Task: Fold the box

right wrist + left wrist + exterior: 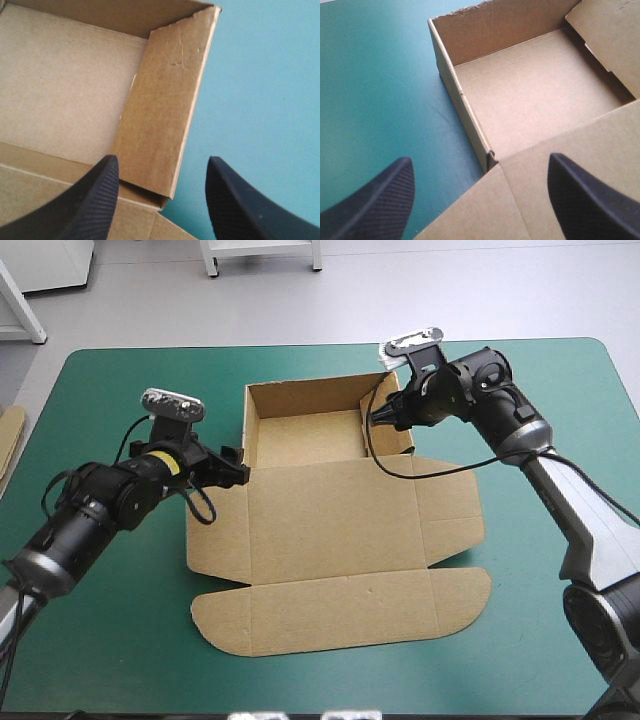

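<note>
The brown box (335, 530) lies mid-table on the teal-green cover (120, 620) as an open tray, walls raised on its far half, lid and rounded front flap flat on the near side. The tray's floor shows bare board. The left gripper (479, 158) is spread wide, the tray's near corner between its fingers (380, 200), one over the cover, one over the lid. The right gripper (162, 158) is likewise released, the tray's right wall and tucked inner panel between its fingers. The high view alone shows the whole lid; there both grippers' fingertips are hard to make out. An edge of more board (10, 435) is cut off at the table's left.
</note>
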Tool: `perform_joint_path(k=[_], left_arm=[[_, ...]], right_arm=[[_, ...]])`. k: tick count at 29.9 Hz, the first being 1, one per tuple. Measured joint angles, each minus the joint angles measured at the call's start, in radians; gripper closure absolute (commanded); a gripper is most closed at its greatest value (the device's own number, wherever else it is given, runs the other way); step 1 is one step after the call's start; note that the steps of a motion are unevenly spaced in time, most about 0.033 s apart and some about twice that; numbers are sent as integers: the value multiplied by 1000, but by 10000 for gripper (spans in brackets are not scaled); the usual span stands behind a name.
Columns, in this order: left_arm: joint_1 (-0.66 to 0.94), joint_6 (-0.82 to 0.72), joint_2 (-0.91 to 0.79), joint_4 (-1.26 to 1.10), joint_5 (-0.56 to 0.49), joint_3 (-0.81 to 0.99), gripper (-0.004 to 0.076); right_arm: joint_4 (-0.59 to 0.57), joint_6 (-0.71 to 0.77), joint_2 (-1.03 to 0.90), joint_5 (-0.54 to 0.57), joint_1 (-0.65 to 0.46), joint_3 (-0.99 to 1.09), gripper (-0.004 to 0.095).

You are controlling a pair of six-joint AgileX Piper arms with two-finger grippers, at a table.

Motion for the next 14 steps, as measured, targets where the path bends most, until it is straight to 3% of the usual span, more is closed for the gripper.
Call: perform_joint_path(k=[7, 14], left_arm=[[0, 0, -216, 4, -131, 199, 185], [0, -43, -283, 73, -87, 260, 185]], right_arm=[[29, 3, -19, -82, -1, 49, 418], [53, 10, 11, -66, -53, 1, 416]])
